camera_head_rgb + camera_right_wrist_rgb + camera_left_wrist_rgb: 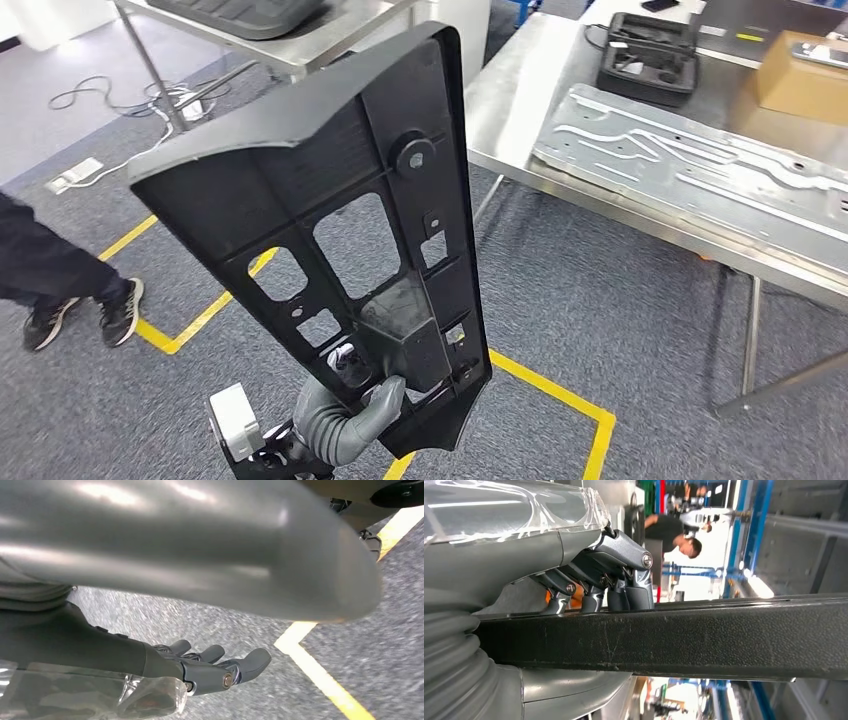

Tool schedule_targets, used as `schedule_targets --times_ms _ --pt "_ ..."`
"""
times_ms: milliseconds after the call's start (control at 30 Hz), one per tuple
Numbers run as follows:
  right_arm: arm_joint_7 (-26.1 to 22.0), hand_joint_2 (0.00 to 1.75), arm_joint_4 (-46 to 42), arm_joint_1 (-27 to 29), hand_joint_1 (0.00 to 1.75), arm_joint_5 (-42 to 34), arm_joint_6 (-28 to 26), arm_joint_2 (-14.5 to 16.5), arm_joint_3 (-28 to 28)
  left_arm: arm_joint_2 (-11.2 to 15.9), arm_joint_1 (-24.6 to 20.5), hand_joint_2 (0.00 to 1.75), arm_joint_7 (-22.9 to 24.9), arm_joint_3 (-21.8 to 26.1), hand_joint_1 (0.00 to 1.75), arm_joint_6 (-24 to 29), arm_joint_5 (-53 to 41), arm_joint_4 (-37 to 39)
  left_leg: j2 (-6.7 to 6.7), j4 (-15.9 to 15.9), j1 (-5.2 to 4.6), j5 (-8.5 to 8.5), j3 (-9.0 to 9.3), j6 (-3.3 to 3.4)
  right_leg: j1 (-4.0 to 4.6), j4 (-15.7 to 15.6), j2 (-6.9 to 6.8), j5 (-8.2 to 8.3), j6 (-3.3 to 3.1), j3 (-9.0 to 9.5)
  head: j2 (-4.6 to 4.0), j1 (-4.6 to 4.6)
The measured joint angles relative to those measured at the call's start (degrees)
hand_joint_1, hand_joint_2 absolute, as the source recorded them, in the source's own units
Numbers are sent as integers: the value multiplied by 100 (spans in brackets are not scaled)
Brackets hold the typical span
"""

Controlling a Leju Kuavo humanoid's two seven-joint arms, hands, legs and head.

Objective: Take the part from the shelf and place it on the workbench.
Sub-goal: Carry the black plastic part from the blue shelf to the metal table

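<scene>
While the left hand (350,405) grips the lower end of the black plastic panel (330,220), fingers (624,587) curled over its edge and thumb on the other face, the panel stands tilted up in the air in front of the robot, clear of the steel workbench (520,90) to the right. The right hand (215,667) hangs over the grey carpet (225,630) near the yellow floor tape (320,675), fingers apart and holding nothing. I judge the carry is under way and the set-down is not yet done. Held by 1 end, the long panel is likely to swing, so the turn toward the bench should be slow. A ribbed metal sheet (700,170) and a black case (650,55) already lie there, so aim for bare steel, lower it flat, and release only once it rests. A person's legs (60,285) stand nearby on the left.
</scene>
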Motion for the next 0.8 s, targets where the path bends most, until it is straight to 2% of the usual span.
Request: schedule_targets --times_ms 67,100,133,200,233,300,367,400,433,467,500,533,600,667,733,767,800 --pt "39 0 0 -8 0 9 7 -9 -4 -7 -4 175 -2 -11 175 11 -5 22 121 10 -20 -21 9 -32 12 -851 -213 324 -9 483 0 1" --pt "66 0 0 -18 0 16 10 -12 -6 -10 -8 175 -3 -17 175 16 -5 26 170 16 -38 -33 12 -54 27 -1144 -302 406 -34 637 0 -3" --pt "98 0 0 -27 0 24 15 -13 -7 -13 -11 175 -6 -24 175 21 -5 28 218 22 -56 -45 17 -81 41 -1321 -359 440 -65 722 1 -7" --pt "162 0 1 -24 0 32 22 -16 -7 -15 -17 175 -13 -37 175 29 -4 31 308 21 -60 -55 30 -137 61 -1359 -275 445 -142 706 1 -14" --pt "183 0 2 -15 0 33 24 -19 -7 -15 -19 175 -17 -42 175 34 -3 31 284 41 -44 -79 28 -175 55 -1365 -221 456 -176 699 1 -14" --pt "196 0 2 -11 0 39 25 -23 -7 -16 -19 175 -29 -48 175 44 -4 31 53 332 -6 -287 -94 -245 29 -1380 -116 490 -249 683 0 -15" --pt "193 0 2 -29 0 46 25 -24 -7 -14 -7 175 -41 -52 175 53 -4 38 -197 1071 11 -676 -429 -286 16 -1380 0 513 -297 655 0 -17" --pt "189 0 2 -34 0 49 25 -24 -7 -13 4 175 -43 -56 175 57 -4 45 -239 1469 12 -833 -613 -295 17 -1379 69 521 -310 641 0 -17" --pt "183 0 2 -32 0 51 24 -24 -7 -12 13 175 -44 -60 175 60 -3 52 -255 1717 13 -894 -731 -299 17 -1378 143 528 -314 631 0 -17" --pt "177 0 2 -26 0 53 24 -25 -7 -12 20 175 -44 -64 175 61 -3 57 -265 1740 15 -840 -745 -296 18 -1378 220 535 -312 627 0 -17" --pt "169 0 2 -20 0 56 23 -26 -7 -12 22 175 -46 -67 175 62 -2 60 -280 1528 20 -687 -647 -286 17 -1377 300 543 -304 626 0 -17" --pt "160 0 2 -18 0 60 23 -26 -7 -12 21 175 -48 -68 175 62 -1 61 -331 1143 29 -481 -466 -273 16 -1376 379 552 -291 627 0 -17" --pt "130 0 2 -26 0 75 23 -27 -7 -12 17 175 -58 -71 175 63 1 64 -575 370 43 -181 -116 -228 29 -1369 526 577 -246 607 1 -17" --pt "99 0 2 -27 0 90 22 -28 -7 -12 17 175 -71 -73 175 69 2 66 -713 76 33 -111 0 -183 29 -1374 634 610 -185 568 1 -15" --pt "88 0 4 -6 0 97 21 -38 -7 -16 11 175 -84 -74 175 81 3 66 -607 52 23 -74 4 -117 3 -1390 701 635 -121 540 0 -14" --pt "87 0 7 5 0 99 21 -46 -7 -21 7 175 -91 -74 175 88 3 67 -545 36 23 -51 11 -75 5 -1336 614 596 -93 509 0 -7" --pt "87 0 9 9 0 100 21 -53 -7 -26 4 175 -99 -75 175 94 4 67 -475 21 29 -31 17 -36 11 -1172 471 485 -70 433 0 7"
